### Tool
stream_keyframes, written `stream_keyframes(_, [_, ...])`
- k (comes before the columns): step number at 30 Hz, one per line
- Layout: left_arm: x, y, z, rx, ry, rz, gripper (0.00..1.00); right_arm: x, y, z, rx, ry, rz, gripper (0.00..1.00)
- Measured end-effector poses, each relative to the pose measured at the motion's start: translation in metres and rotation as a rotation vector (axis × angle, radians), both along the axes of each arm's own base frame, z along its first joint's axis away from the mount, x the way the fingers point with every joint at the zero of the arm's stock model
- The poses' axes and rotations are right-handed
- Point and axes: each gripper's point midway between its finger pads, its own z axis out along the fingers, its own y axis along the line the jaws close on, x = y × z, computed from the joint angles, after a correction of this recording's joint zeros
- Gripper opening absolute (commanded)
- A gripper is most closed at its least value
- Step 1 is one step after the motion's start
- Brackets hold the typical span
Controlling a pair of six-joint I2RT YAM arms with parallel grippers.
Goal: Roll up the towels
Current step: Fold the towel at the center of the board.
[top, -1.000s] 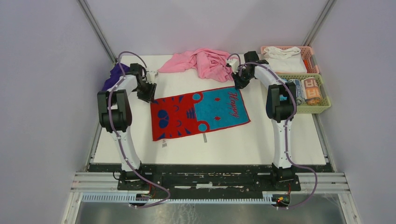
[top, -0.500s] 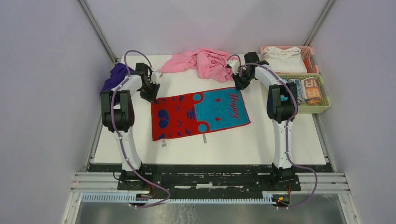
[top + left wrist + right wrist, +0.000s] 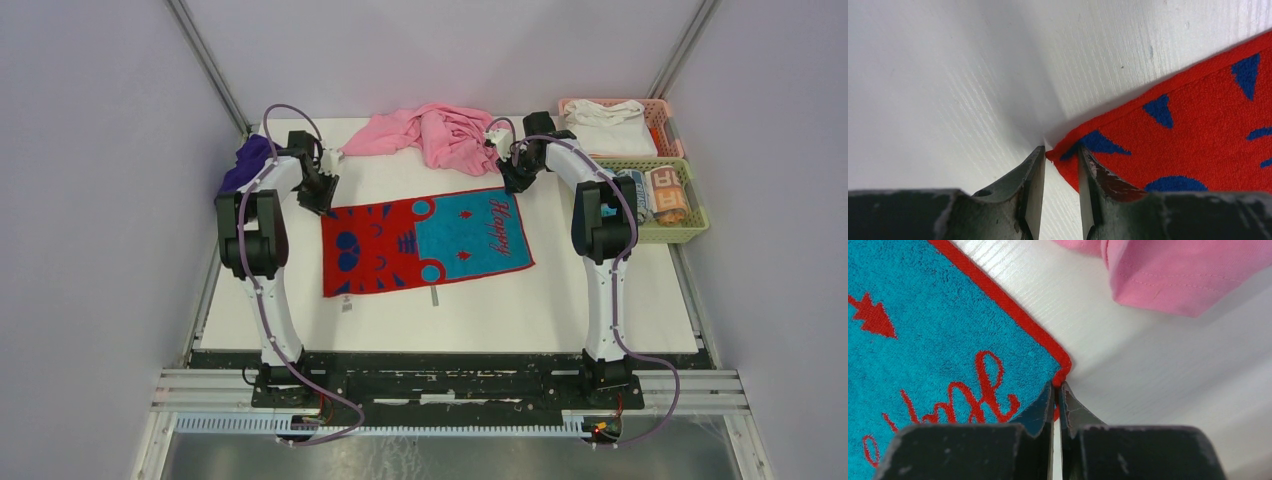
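Red and teal towel (image 3: 425,245) lies flat, mid desk (image 3: 560,300), long side across. Purple towel (image 3: 243,165) is bunched at the far left edge behind the left arm, untouched. Right end effector (image 3: 1057,385) is pinched closed on the towel's far right corner, with the red hem between its tips. Left end effector (image 3: 1060,150) is at the far left corner with a narrow gap between its jaws. The corner tip sits right at that gap, not clamped.

Risks:
- The left grip looks shallow. If it closes on just the corner tip, it may slip out on the lift.
- One-sided hold means the towel skews and the roll goes crooked.
- The pink cloth (image 3: 430,135) is near the right end effector, so it could snag or drag along.
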Motion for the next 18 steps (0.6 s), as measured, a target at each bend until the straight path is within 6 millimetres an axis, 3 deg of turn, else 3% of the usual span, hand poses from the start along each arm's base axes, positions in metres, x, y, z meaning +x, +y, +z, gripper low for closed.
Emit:
stream_keyframes(12, [0.007, 0.000, 0.001, -0.002, 0.021, 0.000, 0.04, -0.001, -0.003, 0.000, -0.023, -0.006, 0.015, 0.01])
stream_keyframes(18, [0.009, -0.004, 0.005, -0.023, 0.017, -0.008, 0.03, -0.002, -0.012, 0.005, -0.065, -0.010, 0.006, 0.01])
